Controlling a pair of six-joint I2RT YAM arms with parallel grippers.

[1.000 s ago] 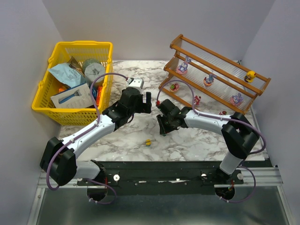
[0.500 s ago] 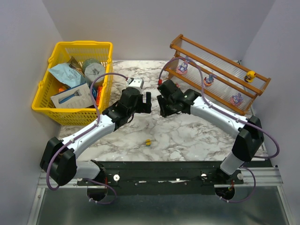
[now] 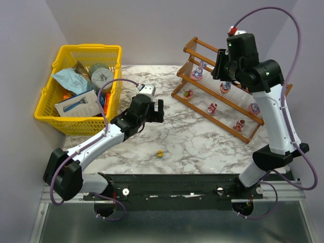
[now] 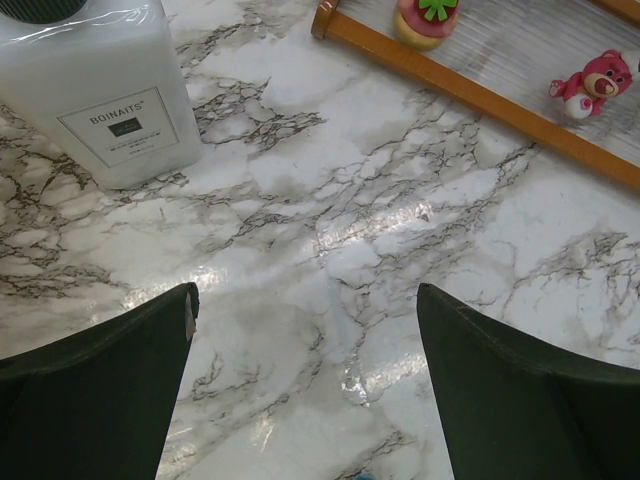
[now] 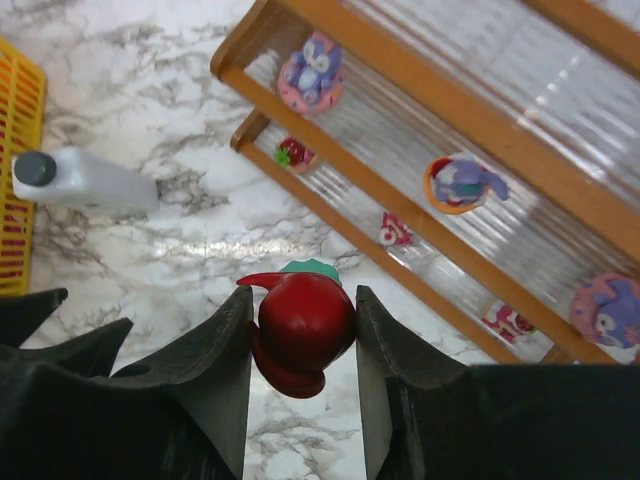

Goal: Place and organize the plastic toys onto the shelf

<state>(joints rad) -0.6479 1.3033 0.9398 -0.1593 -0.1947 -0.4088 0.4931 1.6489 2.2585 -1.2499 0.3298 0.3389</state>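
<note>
Right gripper [image 5: 300, 300] is clamped on the red ball-like toy [image 5: 305, 325], one finger on each flank, green bit poking out behind. It's held high over the back-left part of the shelf [image 4: 450, 82].

In the wrist view the toy sits over bare marble, just off the lower tier's near end; the tiers lie ahead and to the right. The shelf's long axis runs diagonally, back-left to front-right, so my guess is the drop needs a shift along that line and then down. The right arm is clearly the nearer one.

Shelf contents:
- middle tier: purple bunny [image 5: 310, 68], a second purple figure [image 5: 462, 185], a third [image 5: 608, 312]
- lower tier: strawberry-like piece [image 5: 295, 155], small pink-red figure [image 5: 393, 228], another [image 5: 505, 320]
- gaps between them look wide enough for one more

Left gripper [image 4: 305, 300] has its jaws wide apart, empty, well above the table near the white bottle [image 4: 100, 90]. One yellow toy [image 3: 159, 154] is loose on the marble, closer to the left arm.

Yellow basket [image 3: 45, 109] holds packets and a tin, no toys that I can make out.
</note>
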